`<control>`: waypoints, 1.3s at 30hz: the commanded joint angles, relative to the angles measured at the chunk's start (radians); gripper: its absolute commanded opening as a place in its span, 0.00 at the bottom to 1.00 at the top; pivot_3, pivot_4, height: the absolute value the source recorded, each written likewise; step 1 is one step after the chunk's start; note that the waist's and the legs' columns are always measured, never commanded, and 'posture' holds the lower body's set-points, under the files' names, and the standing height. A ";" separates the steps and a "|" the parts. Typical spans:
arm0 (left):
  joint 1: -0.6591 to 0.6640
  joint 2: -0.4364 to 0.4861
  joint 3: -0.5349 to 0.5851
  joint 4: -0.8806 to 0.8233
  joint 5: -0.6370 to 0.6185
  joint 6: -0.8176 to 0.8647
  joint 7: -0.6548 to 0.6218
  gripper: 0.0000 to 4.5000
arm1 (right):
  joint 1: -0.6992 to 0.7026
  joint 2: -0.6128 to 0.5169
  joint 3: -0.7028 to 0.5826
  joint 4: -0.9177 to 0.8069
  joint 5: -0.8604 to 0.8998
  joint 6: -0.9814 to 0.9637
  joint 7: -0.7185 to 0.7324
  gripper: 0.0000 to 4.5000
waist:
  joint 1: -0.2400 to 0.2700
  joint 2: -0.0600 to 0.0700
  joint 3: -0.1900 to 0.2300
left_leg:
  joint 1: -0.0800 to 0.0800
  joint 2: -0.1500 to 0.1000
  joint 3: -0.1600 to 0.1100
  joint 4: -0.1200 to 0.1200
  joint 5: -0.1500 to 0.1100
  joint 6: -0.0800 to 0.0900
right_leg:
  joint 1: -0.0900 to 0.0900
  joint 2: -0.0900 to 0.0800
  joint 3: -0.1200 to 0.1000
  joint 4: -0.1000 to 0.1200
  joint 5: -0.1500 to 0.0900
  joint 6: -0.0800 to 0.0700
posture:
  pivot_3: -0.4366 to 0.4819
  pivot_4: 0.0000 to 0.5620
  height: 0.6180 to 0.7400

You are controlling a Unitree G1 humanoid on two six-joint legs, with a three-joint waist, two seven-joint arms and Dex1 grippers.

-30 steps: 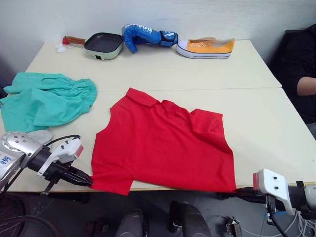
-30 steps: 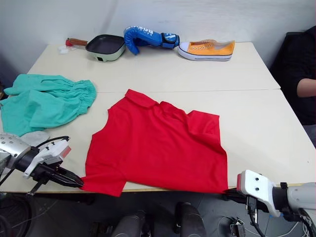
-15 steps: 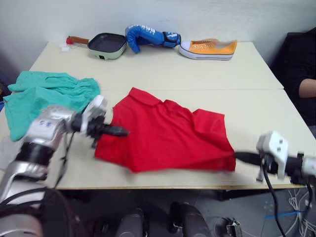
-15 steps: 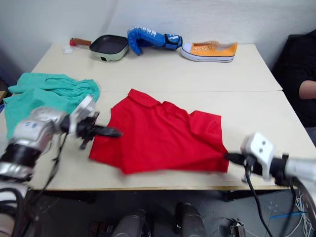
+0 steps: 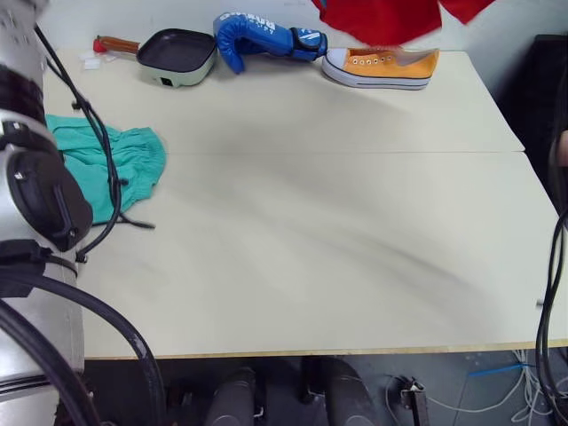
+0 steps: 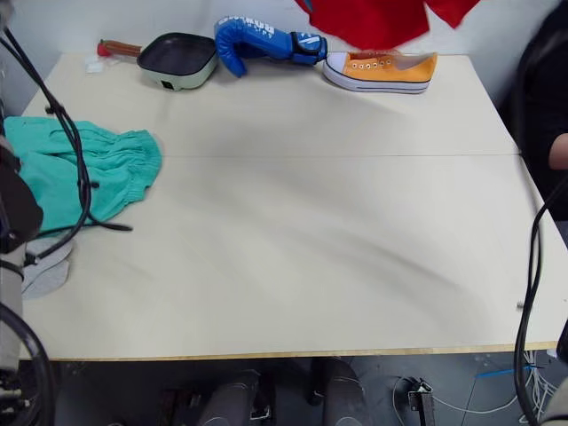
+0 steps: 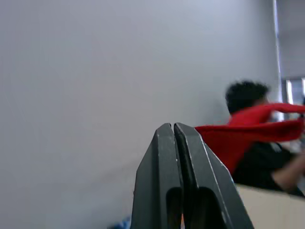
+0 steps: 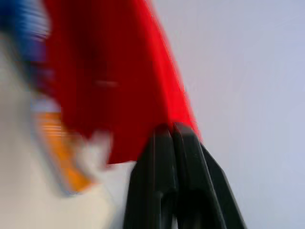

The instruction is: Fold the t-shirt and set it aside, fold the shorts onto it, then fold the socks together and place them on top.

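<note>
Along the far edge of the pale tabletop [image 5: 311, 257] stand three things in a row: a small dark frying pan [image 5: 174, 55] with a wooden handle, a blue boxing glove [image 5: 257, 38] just beside it, and an orange sneaker [image 5: 382, 67] with a white sole. A person [image 7: 267, 157] in dark clothing sits past the tabletop's right end.

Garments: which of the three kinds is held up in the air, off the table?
The red t-shirt, hanging above the table's far edge; the teal shorts and grey sock lie on the table.

Silver-grey arm [image 5: 35, 191] with looping black cables [image 5: 98, 177].
</note>
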 commanded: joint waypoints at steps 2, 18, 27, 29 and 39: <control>0.264 0.032 -0.076 -0.199 0.062 0.022 -0.205 0.00 | 0.408 0.089 -0.166 -0.337 0.073 0.131 0.065 0.00 | 0.007 0.000 0.001 | -0.007 -0.001 -0.001 0.001 -0.003 0.004 | -0.001 -0.002 -0.001 -0.009 0.000 0.001 | 0.48 0.27 1.00; 1.050 0.169 -0.172 -0.961 0.048 0.188 -0.328 0.00 | 0.930 0.247 -0.039 -0.502 0.067 0.099 0.117 0.00 | 0.004 0.002 0.000 | 0.026 0.008 -0.003 0.017 -0.005 0.007 | 0.043 -0.007 0.020 -0.016 0.000 -0.005 | 0.48 0.27 1.00; 1.133 0.278 -0.193 -1.079 -0.018 0.334 -0.386 0.00 | 1.002 0.245 -0.030 -0.459 0.061 0.001 0.169 0.00 | 0.004 0.002 0.000 | 0.029 0.012 -0.002 0.017 -0.007 0.004 | 0.044 -0.002 0.022 -0.015 -0.005 -0.007 | 0.48 0.27 1.00; 1.139 0.302 -0.203 -1.096 -0.033 0.361 -0.400 0.00 | 1.018 0.243 -0.030 -0.458 0.074 -0.019 0.193 0.00 | 0.004 0.002 0.000 | 0.031 0.011 -0.002 0.017 -0.008 0.003 | 0.045 -0.003 0.022 -0.015 -0.006 -0.007 | 0.48 0.27 1.00; 1.189 0.498 -0.325 -1.187 -0.207 0.434 -0.410 0.00 | 1.123 0.231 -0.077 -0.461 0.154 -0.032 0.308 0.00 | 0.005 0.002 0.000 | 0.034 0.012 -0.002 0.016 -0.010 -0.001 | 0.044 -0.003 0.022 -0.009 -0.013 -0.012 | 0.48 0.27 1.00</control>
